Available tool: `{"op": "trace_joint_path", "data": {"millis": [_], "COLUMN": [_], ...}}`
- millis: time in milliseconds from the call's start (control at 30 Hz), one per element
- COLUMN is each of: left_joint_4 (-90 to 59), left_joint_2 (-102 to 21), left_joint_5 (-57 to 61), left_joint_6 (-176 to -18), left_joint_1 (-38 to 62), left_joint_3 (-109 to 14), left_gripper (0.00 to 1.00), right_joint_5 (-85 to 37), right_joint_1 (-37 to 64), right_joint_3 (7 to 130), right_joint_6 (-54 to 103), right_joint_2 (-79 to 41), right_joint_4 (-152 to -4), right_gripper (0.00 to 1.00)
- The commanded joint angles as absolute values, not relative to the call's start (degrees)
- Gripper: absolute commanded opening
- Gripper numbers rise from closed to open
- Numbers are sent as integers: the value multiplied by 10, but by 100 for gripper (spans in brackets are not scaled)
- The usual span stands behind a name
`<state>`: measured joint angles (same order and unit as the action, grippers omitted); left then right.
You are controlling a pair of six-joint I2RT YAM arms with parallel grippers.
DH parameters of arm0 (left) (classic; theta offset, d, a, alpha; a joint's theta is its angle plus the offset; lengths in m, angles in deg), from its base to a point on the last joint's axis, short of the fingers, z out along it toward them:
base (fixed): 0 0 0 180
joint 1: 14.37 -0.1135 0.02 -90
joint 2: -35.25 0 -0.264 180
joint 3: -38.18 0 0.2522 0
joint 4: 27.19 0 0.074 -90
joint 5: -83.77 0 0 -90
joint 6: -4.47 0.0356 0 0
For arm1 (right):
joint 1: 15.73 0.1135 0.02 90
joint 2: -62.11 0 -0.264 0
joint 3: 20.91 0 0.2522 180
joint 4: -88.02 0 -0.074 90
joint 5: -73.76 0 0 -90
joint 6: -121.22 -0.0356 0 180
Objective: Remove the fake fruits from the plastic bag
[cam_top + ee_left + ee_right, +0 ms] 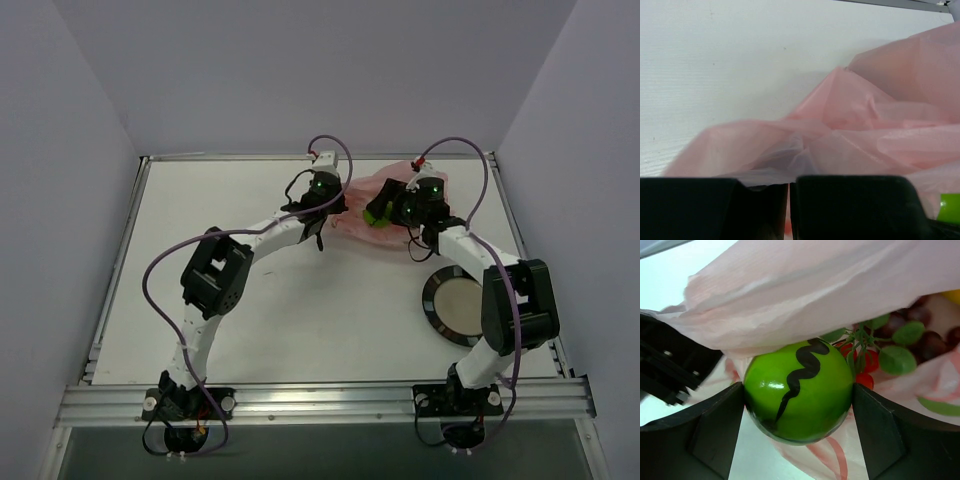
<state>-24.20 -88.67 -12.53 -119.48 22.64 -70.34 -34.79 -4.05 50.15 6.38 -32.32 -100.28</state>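
**While the left jaws pinch the plastic bag (865, 130), the right jaws clamp the green fruit (799, 390)**

Where the right wrist view looks down between its own black fingers (715, 435), the round green fruit, marked with a black squiggle, sits squarely between them. Both inner faces press against its sides, so the right jaws are clenched on it. The pink film drapes over the top of the fruit and lies crumpled under it too. Beyond the right jaws, deeper in the bag's mouth, lie the dark purple grape bunch (932, 342) with its green leaves and some small red berries (867, 360). A sliver of yellow fruit (954, 294) shows at the far edge.

The left jaws are drawn together to a thin seam, with pink film caught in it and bunched just ahead of the tips. The rest of the bag rises in folds beyond them over the white surface (300, 320).

From above, both jaws meet the bag from opposite sides, and the black-rimmed plate (430, 300) lies nearer the robot than the right jaws, beside that arm.
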Motion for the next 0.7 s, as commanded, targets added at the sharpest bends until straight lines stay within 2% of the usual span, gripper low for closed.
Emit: {"op": "trace_joint_path", "data": {"millis": [0, 200, 300, 667], "left_joint_4": [-264, -263, -267, -309], "left_joint_2": [-854, -871, -870, -845], "left_joint_5": [-133, -126, -125, -110], "left_joint_6": [-1211, -1223, -1224, -1231], "left_joint_1": [210, 212, 218, 232], "left_joint_3": [-727, -740, -731, -658], "left_gripper": [2, 2, 2, 2], "right_joint_5": [-255, -232, -239, -231], "right_joint_1": [-38, -27, -27, -19], "right_joint_3": [478, 454, 458, 479], "right_joint_6": [91, 103, 105, 107], "right_joint_2": [-283, -276, -286, -319], "right_joint_4": [-954, -938, -942, -919], "right_gripper": [49, 54, 66, 89]}}
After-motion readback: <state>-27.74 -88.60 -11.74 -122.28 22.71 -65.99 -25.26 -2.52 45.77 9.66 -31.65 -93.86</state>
